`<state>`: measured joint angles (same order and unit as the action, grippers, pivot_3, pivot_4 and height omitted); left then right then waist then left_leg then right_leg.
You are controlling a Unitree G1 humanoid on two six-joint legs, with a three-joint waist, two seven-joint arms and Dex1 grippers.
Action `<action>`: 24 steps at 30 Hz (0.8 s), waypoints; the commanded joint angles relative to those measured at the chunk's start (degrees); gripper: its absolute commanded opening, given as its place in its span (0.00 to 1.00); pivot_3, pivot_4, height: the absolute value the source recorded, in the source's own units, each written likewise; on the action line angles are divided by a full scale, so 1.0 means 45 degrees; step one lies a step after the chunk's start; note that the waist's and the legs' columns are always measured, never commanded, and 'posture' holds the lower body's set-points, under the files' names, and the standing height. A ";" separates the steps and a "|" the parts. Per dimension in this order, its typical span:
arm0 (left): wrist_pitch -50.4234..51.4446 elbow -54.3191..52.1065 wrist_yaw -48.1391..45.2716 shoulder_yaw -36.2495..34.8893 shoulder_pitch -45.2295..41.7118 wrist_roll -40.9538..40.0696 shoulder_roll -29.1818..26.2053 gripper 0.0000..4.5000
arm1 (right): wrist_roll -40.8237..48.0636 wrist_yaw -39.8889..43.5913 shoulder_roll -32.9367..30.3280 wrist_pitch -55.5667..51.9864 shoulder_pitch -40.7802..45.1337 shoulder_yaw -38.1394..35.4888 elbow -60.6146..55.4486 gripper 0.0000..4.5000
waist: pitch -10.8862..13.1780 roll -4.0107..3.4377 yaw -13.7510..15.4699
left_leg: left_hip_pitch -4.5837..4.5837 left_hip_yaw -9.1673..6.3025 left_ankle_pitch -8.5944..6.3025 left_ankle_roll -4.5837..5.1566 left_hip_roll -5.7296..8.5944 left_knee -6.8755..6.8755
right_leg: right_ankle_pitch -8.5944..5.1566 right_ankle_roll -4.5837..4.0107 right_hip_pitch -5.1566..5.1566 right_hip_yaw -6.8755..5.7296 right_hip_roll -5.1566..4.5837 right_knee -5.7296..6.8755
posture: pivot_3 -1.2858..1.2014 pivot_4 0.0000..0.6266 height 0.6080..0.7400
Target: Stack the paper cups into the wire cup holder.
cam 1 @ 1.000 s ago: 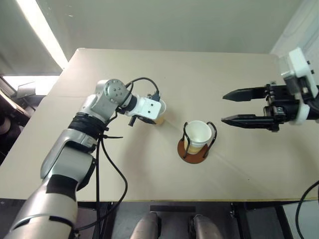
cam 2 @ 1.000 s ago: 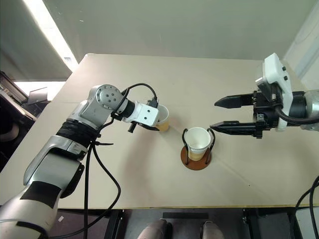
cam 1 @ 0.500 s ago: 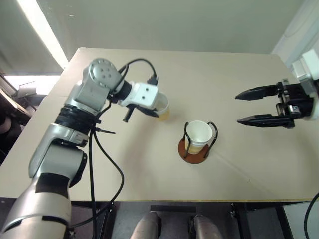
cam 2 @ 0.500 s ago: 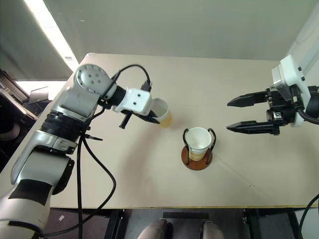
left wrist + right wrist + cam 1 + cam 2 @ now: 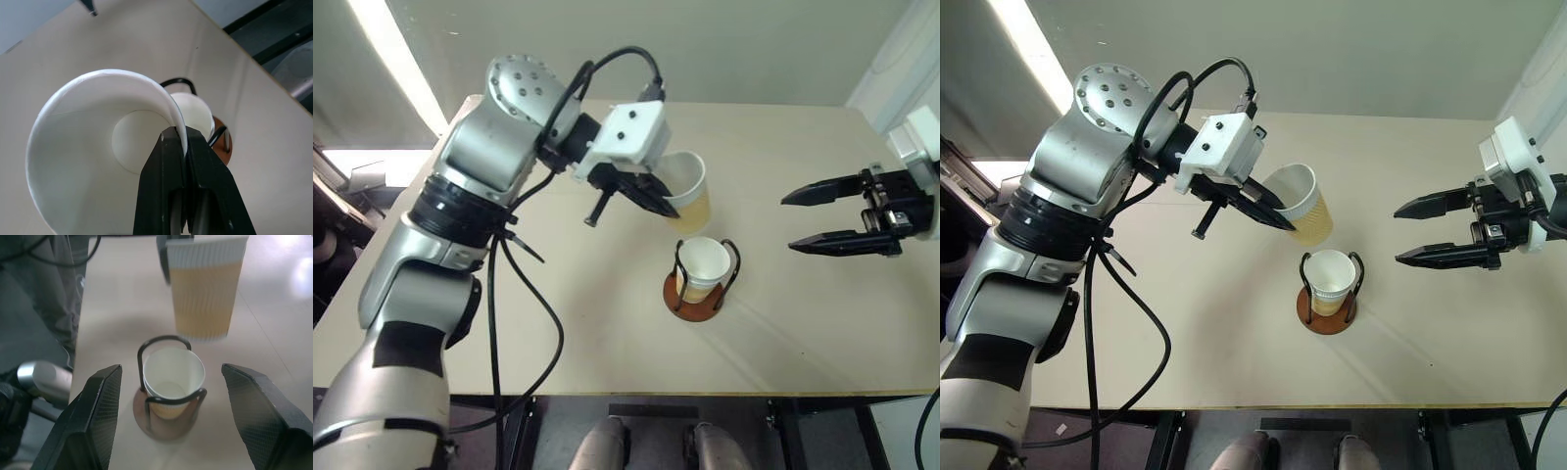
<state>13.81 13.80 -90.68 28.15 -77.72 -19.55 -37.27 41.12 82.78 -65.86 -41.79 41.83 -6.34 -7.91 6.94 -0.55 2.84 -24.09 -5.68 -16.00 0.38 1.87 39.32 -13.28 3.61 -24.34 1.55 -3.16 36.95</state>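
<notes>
Since the earlier frame, the left gripper (image 5: 1268, 208) had lifted its paper cup (image 5: 1301, 203) off the table (image 5: 1410, 176) and carried it up and toward the wire cup holder (image 5: 1328, 297). One second before, this cup was low, close to the table surface and well to the left of the holder. Now it hung in the air, tilted, with its mouth turned toward the left arm and its bottom just above and a little left of the holder. The left fingers (image 5: 172, 196) were pressed together on the cup wall at the rim, one inside and one outside, so the gripper pinched the cup (image 5: 98, 161).

The holder had not moved. It stood on the table near the middle, with its brown round base and two black wire loops. A second paper cup (image 5: 1330, 279) sat upright inside it between the loops, as before. In the right wrist view this seated cup (image 5: 173, 382) was seen from above, and the held cup (image 5: 205, 291) hung just behind it.

The right gripper (image 5: 1430, 232) had drawn back a little toward the right edge of the table. Its two black fingers were spread wide apart and held nothing. It pointed toward the holder from the right side, well apart from it.
</notes>
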 commanded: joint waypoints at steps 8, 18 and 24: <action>-0.0083 0.0246 -0.0405 0.0926 -0.0696 -0.0667 0.0552 0.00 | 0.0647 -0.0849 -0.0190 -0.0294 -0.0579 -0.1708 -0.0597 0.75 | 0.0000 0.0000 0.0064 | 0.0000 0.0000 -0.0001 0.0001 0.0001 0.0006 | 0.0001 0.0003 0.0010 -0.0002 -0.0001 -0.0004 | 0.52 0.24 1.00; -0.0581 0.0401 -0.0405 0.1795 -0.0446 -0.0935 0.0665 0.00 | 0.0994 -0.1383 -0.0452 -0.0477 -0.0768 -0.2540 -0.0872 0.75 | 0.0001 -0.0001 0.0080 | 0.0001 0.0006 -0.0005 0.0008 0.0000 0.0024 | 0.0005 0.0009 0.0014 -0.0001 -0.0001 -0.0001 | 0.52 0.24 1.00; -0.1235 0.0915 -0.0405 0.2295 -0.0417 -0.0483 0.0734 0.00 | 0.1092 -0.1657 -0.0582 -0.0513 -0.0717 -0.2788 -0.0874 0.75 | 0.0001 -0.0001 0.0083 | 0.0001 0.0007 -0.0006 0.0009 0.0000 0.0029 | 0.0006 0.0011 0.0015 -0.0001 -0.0002 -0.0002 | 0.52 0.24 1.00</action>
<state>9.61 18.09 -90.70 38.65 -79.07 -22.12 -34.15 45.04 75.72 -66.85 -44.13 37.71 -15.54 -11.22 6.95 -0.55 3.21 -24.08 -5.65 -16.02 0.42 1.87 39.46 -13.25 3.66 -24.27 1.55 -3.17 36.94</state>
